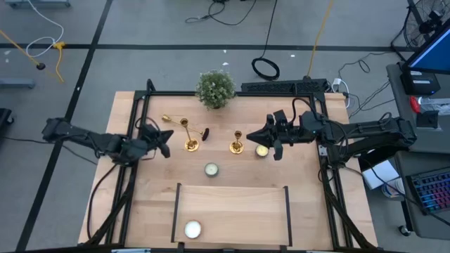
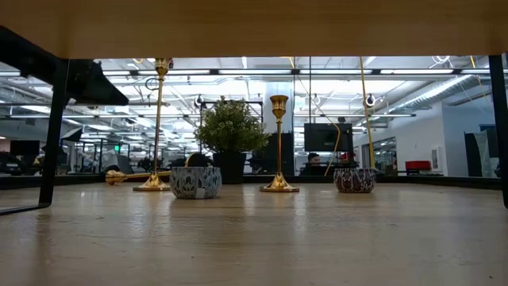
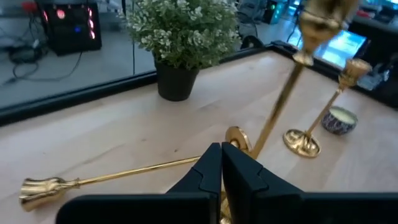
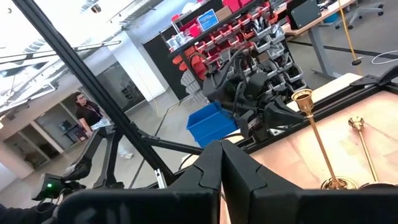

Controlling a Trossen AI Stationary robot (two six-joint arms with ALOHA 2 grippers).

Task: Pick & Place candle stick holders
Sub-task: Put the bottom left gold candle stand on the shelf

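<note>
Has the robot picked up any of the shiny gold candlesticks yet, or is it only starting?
Only starting, it seems. Nothing looks placed: two gold candlesticks stand mid-table and a third lies on its side near the plant. Nothing is in hand: the left gripper sits shut beside the left standing candlestick, the right gripper shut near the other. All three seem left to move.

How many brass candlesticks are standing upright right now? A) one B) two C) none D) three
B: two candle stick holders stand upright, one left of centre and one near the right gripper, while the third lies flat on its side on the table near the potted plant.
</note>
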